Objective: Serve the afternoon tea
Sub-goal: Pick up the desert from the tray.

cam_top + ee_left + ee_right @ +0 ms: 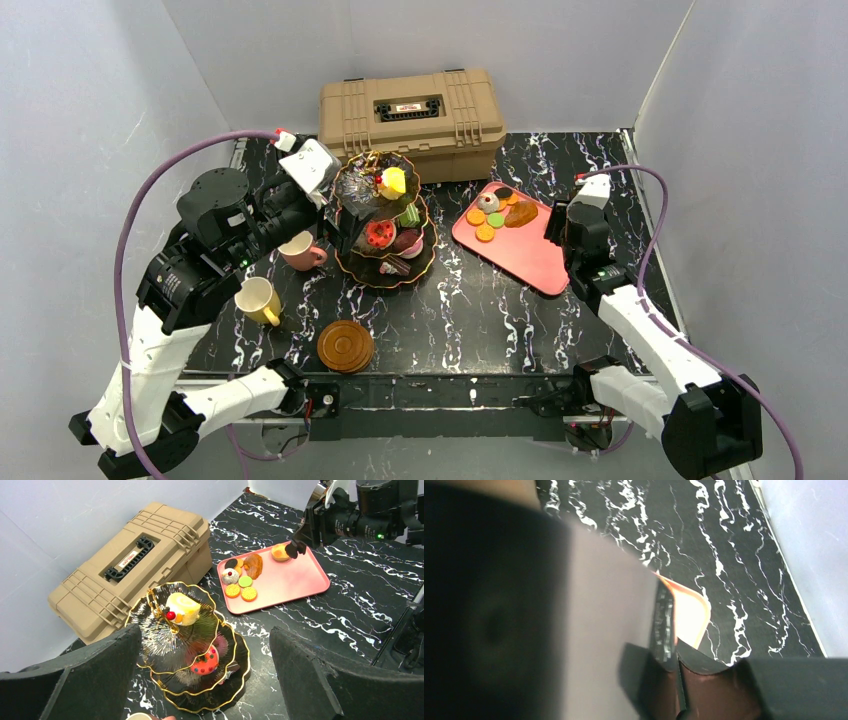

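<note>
The three-tier black stand (385,215) with gold rims stands mid-table and holds a yellow cake roll (182,608), a red dotted pastry (205,663) and several others. My left gripper (335,215) hovers at its left side, open and empty; in the left wrist view (205,632) the stand lies between the wide-apart fingers. A pink tray (530,262) right of the stand carries macarons (240,592) and pastries. My right gripper (553,228) is part open at the tray's right rim, beside a tan bun (278,553). A pink cup (300,250), a yellow cup (258,300) and brown saucers (345,345) sit at the front left.
A tan plastic toolbox (412,118) stands shut at the back, just behind the stand. Grey walls enclose the table on three sides. The black marble tabletop (470,320) is bare in front of the tray.
</note>
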Robot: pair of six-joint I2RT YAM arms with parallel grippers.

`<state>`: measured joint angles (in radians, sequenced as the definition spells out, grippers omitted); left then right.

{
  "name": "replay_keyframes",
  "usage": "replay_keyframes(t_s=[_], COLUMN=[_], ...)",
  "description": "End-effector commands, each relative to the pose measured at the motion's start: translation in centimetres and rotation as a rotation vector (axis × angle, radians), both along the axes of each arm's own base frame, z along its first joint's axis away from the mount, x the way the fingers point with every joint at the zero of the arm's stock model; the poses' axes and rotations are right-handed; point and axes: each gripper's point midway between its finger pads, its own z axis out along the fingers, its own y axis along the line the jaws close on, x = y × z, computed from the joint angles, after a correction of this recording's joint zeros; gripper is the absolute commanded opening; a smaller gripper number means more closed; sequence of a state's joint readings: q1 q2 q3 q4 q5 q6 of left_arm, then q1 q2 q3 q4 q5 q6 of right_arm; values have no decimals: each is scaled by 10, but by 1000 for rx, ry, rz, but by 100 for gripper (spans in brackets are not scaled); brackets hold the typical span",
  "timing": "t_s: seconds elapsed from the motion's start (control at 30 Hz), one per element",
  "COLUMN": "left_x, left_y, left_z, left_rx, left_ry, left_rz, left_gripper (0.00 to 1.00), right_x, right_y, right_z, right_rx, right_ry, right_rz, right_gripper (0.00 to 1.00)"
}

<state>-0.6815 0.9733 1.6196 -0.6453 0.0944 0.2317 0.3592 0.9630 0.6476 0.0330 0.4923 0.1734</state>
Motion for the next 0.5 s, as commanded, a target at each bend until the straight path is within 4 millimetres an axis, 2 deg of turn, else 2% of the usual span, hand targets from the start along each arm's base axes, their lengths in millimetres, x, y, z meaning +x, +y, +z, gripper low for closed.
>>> replay_keyframes(t_s=[0.0, 0.17, 0.3, 0.47], left_x=[-4, -4, -3, -2], left_y=[4, 3, 2, 1], left_z=[4, 0, 0, 1], left_rx=[-9, -5, -5, -7], left_ry=[-6, 1, 0, 1], left_rz=[4, -1, -3, -4], left_gripper=[98, 98, 98, 98], right_x=[19, 31, 41, 53], right_y=[-16, -33, -39, -43], right_z=[16, 5, 2, -5], right_rx=[37, 36, 46, 71], right_ry=[-110, -110, -123, -123], right_rz=[-76, -111, -109, -94], right_gripper=[53, 61, 73, 78])
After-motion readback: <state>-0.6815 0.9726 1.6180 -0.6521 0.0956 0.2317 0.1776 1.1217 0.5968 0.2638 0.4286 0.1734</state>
